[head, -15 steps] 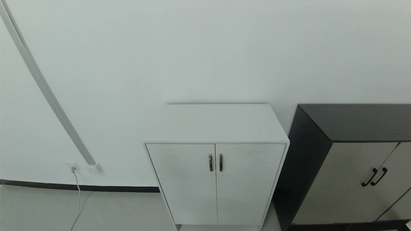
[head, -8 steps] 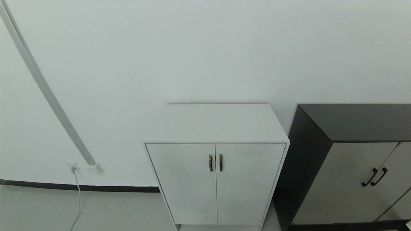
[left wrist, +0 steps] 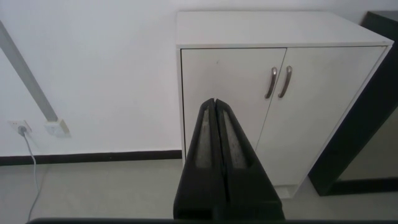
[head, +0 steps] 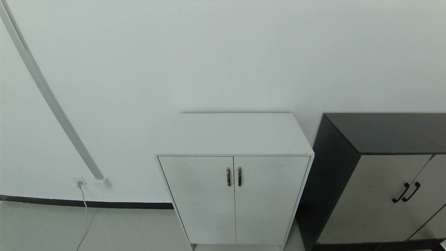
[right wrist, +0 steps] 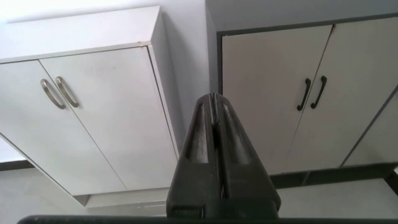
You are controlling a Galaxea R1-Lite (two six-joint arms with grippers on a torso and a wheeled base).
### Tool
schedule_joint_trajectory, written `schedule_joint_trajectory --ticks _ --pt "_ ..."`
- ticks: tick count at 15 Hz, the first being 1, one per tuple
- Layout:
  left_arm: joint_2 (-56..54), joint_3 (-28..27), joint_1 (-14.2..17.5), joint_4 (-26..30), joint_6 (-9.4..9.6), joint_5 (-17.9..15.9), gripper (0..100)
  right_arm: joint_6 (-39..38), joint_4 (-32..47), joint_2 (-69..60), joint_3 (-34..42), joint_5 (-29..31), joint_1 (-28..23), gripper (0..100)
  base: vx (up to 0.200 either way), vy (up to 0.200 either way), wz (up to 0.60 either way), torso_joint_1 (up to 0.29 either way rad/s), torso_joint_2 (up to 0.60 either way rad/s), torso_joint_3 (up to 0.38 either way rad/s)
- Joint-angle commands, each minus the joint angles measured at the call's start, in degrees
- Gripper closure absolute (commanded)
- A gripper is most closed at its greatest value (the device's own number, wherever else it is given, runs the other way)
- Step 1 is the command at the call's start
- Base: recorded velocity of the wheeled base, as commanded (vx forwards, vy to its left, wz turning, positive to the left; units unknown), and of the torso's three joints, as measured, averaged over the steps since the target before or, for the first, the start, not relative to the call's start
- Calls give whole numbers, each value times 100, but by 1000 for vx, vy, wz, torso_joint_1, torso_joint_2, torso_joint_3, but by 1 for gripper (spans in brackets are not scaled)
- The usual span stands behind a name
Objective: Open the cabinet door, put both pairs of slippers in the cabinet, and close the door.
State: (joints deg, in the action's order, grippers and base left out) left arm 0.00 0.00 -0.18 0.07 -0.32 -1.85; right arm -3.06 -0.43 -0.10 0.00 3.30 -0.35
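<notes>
A white cabinet (head: 234, 139) stands against the wall, both of its doors closed, with two metal handles (head: 233, 176) side by side at the middle seam. In the left wrist view the same white cabinet (left wrist: 280, 56) lies ahead of my left gripper (left wrist: 214, 102), which is shut with nothing in it. My right gripper (right wrist: 214, 98) is also shut and empty, well back from the white cabinet (right wrist: 87, 93) and its handles (right wrist: 59, 93).
A black cabinet (head: 383, 167) with pale doors and black handles (head: 406, 192) stands right beside the white one. A wall socket with a plugged cable (head: 81, 184) and a slanted cable duct (head: 45, 90) are at the left. Bare floor (head: 87, 226) lies before the wall.
</notes>
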Motion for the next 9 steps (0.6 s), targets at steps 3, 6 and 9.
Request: schedule_joint_trajectory --ticks 3,6,9 --pt "9 0 1 -7 -3 1 100 16 -1 10 0 -5 0 100 0 0 0 0 0 0" --pt "9 0 1 1 -3 1 100 16 -1 10 0 -5 0 100 0 0 0 0 0 0" --pt "9 0 1 1 -3 1 100 7 -1 10 0 -5 0 100 0 0 0 0 0 0"
